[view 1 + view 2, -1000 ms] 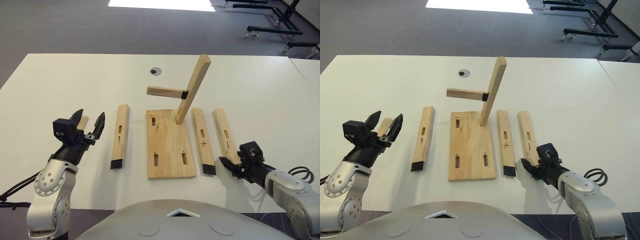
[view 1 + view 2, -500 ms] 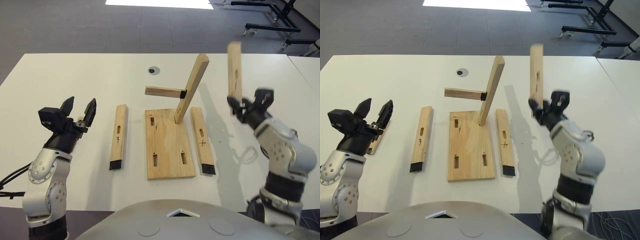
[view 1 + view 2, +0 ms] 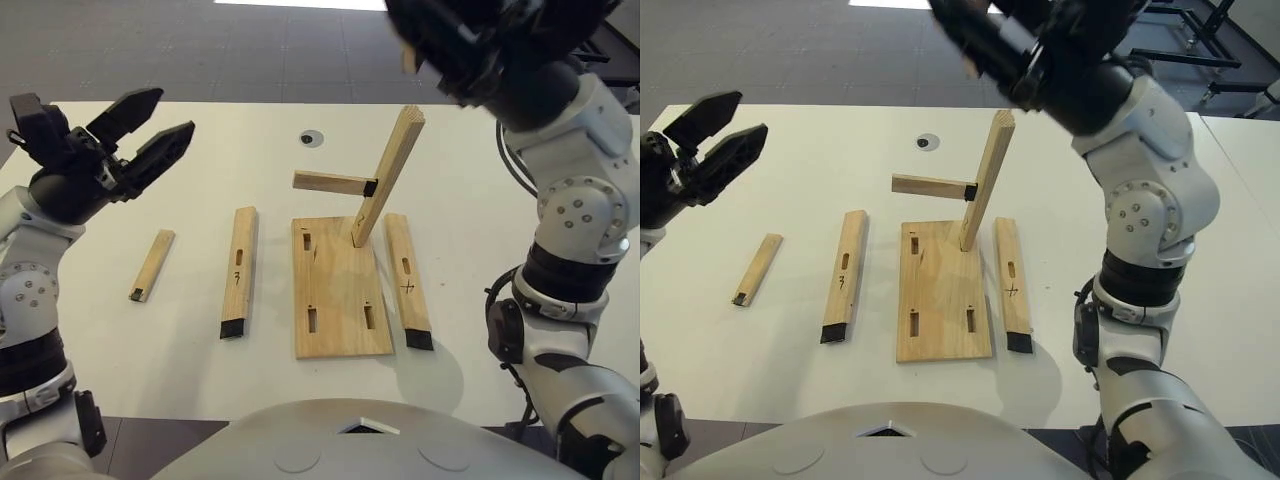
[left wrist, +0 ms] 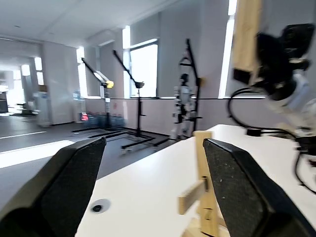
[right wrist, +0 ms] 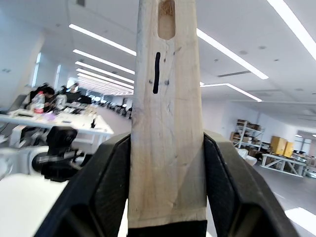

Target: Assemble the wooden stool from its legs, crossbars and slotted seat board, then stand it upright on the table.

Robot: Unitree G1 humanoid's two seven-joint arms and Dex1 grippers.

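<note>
The slotted seat board (image 3: pixel 340 300) lies flat mid-table. One leg (image 3: pixel 388 175) stands tilted in its far right slot, with a crossbar (image 3: pixel 330 182) sticking out to the left. A leg marked 7 (image 3: pixel 238 270) lies left of the board, a leg marked + (image 3: pixel 407 282) right of it, and a short crossbar (image 3: pixel 150 265) farther left. My left gripper (image 3: pixel 172 113) hangs open high above the table's left side, nothing in it. My right gripper (image 5: pixel 167 148) is raised high over the far table, shut on a slotted leg (image 5: pixel 167 98) held upright.
A small round grommet (image 3: pixel 313 139) sits in the white table (image 3: pixel 520 230) behind the board. Wheeled black stands (image 3: pixel 1180 25) are on the floor beyond the far edge. The table's right part is bare where the lifted leg lay.
My right gripper has carried the leg from the table's right side up high above the far table. My left gripper rose away from the short crossbar, which stays on the table.
</note>
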